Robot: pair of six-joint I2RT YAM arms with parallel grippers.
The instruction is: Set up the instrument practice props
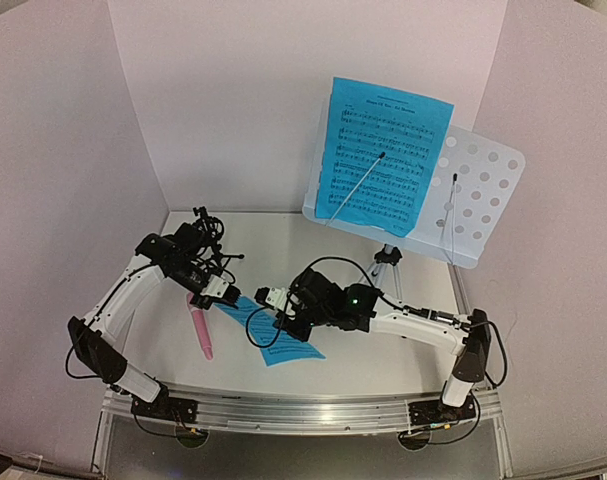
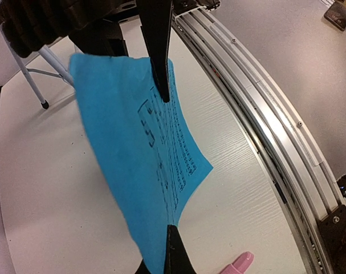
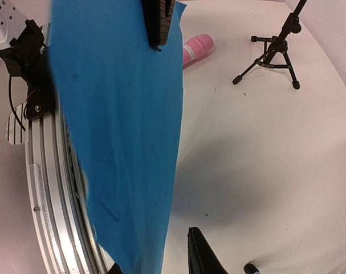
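The music stand's perforated pale desk (image 1: 478, 185) stands at the back right with one blue page (image 1: 383, 155) on its left half. The second blue page (image 1: 278, 338) sits between both arms, partly raised off the table. My left gripper (image 1: 228, 292) is closed; the page (image 2: 133, 148) is pinched between its fingertips. My right gripper (image 1: 265, 300) is open, and the page (image 3: 115, 125) hangs across its jaws. The pink microphone (image 1: 201, 328) lies on the table left of the page. The black tripod mount (image 3: 273, 54) stands at the back left.
An aluminium rail (image 1: 303, 410) runs along the near table edge, close under the page (image 2: 264, 131). The stand's silver legs (image 1: 386, 262) rise behind my right arm. White walls close the back and both sides.
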